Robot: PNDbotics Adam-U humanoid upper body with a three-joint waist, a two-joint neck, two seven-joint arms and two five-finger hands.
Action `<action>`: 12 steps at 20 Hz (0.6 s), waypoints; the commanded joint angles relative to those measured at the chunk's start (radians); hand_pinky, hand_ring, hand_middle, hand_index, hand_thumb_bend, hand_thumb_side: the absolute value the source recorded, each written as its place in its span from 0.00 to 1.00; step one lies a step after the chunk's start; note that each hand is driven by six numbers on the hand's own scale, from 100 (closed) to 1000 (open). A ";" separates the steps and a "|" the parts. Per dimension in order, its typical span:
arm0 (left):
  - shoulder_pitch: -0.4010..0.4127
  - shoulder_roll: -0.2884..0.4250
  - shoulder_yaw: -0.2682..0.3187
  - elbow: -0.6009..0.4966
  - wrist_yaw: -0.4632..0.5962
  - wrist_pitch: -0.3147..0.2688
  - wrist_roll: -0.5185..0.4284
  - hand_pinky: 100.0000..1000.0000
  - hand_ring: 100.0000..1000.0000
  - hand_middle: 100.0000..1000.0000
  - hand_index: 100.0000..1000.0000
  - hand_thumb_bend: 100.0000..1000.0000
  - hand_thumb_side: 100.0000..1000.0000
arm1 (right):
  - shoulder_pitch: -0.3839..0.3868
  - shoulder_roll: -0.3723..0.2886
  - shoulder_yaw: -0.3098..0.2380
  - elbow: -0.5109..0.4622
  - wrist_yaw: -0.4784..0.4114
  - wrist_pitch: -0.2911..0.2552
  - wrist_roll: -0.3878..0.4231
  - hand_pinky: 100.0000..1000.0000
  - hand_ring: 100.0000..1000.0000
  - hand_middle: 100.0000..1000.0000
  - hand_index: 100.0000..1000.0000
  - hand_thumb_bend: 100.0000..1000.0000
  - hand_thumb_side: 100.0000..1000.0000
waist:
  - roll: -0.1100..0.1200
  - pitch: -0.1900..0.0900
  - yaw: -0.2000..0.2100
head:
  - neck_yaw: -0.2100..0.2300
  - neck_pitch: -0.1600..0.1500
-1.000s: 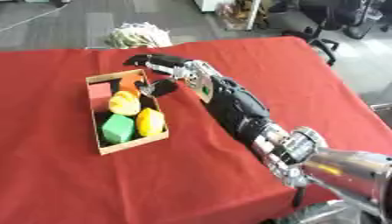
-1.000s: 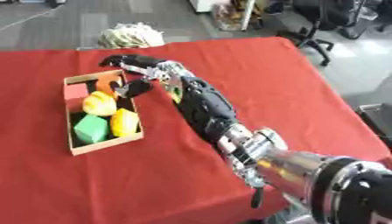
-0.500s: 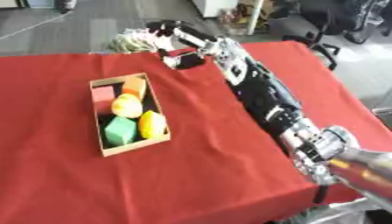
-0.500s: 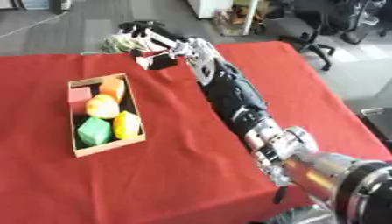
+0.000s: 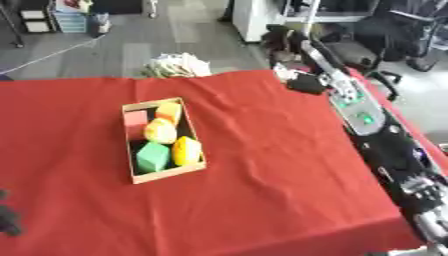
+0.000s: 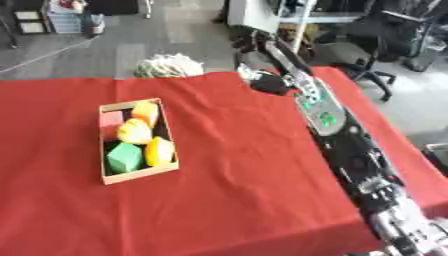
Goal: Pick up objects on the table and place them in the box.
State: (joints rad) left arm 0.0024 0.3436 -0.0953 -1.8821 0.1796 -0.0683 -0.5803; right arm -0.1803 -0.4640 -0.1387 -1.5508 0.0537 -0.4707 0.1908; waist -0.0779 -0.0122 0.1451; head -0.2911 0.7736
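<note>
**A:** Over the far right part of the surface, that's where the right arm ends up. Right robot hand is raised high above the red cloth. Status on the fingers?

**B:** Can't tell. It's a dark blur against dark clutter, no way to say open or curled, or whether anything is in it.

**A:** Box?

**B:** Cardboard box sits well to the left of that robot hand and nearer the robot, on the red cloth, long side running roughly away from the camera (slightly skewed). Inside, from the end closest to the robot hand: an orange piece with a pink block beside it, then a round yellow-orange fruit shape, then a green cube next to a yellow object at the end farthest from it.

**A:** Left side?

**B:** Dark shape at the lower left corner, probably the left robot hand, well away from the box. Finger state unreadable.

**A:** Anything else?

**B:** Pale bundle on the floor beyond the far edge, left of the right robot hand.
</note>
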 commanded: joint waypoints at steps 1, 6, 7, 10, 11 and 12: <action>0.008 -0.008 0.011 -0.003 -0.001 0.005 0.037 0.62 0.55 0.56 0.85 0.00 0.93 | 0.060 0.033 -0.040 -0.094 -0.068 0.043 0.010 0.67 0.73 0.73 0.90 0.00 0.36 | 0.021 -0.025 -0.016 | 0.082 -0.004; 0.032 -0.029 0.008 0.014 -0.015 0.010 0.074 0.61 0.55 0.56 0.84 0.00 0.96 | 0.172 0.141 -0.050 -0.145 -0.101 0.089 0.035 0.63 0.67 0.68 0.88 0.00 0.45 | 0.031 -0.032 -0.080 | 0.200 -0.004; 0.033 -0.029 0.009 0.017 -0.019 0.009 0.082 0.61 0.55 0.56 0.84 0.00 0.96 | 0.188 0.165 -0.054 -0.150 -0.104 0.097 0.038 0.62 0.64 0.66 0.88 0.00 0.46 | 0.030 -0.029 -0.092 | 0.219 -0.004; 0.035 -0.028 0.005 0.028 -0.037 0.007 0.104 0.61 0.55 0.56 0.83 0.00 0.98 | 0.238 0.237 -0.067 -0.163 -0.103 0.121 0.033 0.60 0.60 0.63 0.87 0.00 0.44 | 0.023 -0.018 -0.131 | 0.257 -0.004; 0.035 -0.029 0.004 0.031 -0.044 0.005 0.109 0.61 0.55 0.55 0.83 0.00 0.98 | 0.252 0.251 -0.070 -0.166 -0.102 0.127 0.028 0.59 0.59 0.62 0.86 0.00 0.44 | 0.023 -0.013 -0.140 | 0.266 -0.004; 0.035 -0.030 0.001 0.035 -0.051 0.003 0.115 0.61 0.55 0.55 0.83 0.00 0.99 | 0.266 0.261 -0.071 -0.168 -0.101 0.132 0.022 0.59 0.58 0.62 0.86 0.00 0.43 | 0.023 -0.008 -0.145 | 0.275 -0.004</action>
State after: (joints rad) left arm 0.0438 0.3078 -0.0962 -1.8401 0.1363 -0.0634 -0.4755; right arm 0.0917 -0.2056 -0.1984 -1.6911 -0.0433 -0.3478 0.2170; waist -0.0619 -0.0235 -0.0008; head -0.0306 0.7736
